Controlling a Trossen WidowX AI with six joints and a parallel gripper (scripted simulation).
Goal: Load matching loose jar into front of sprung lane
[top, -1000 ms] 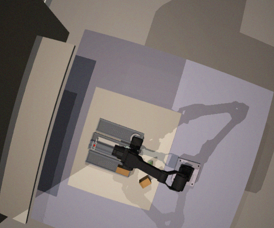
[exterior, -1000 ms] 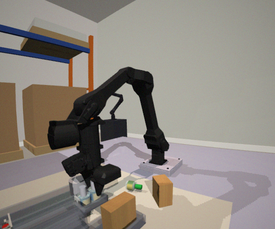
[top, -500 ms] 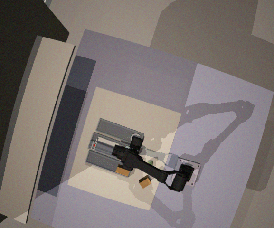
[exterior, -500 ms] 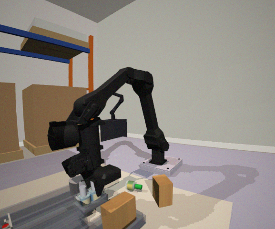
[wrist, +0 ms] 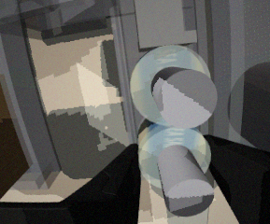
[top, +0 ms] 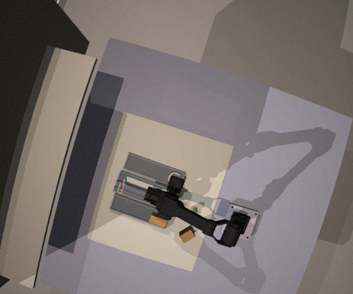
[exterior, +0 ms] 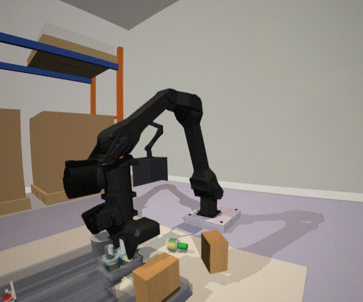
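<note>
You can see faint pale marks on two jars (wrist: 141, 91) (wrist: 149, 161) mid-frame, too blurred to read.
</note>
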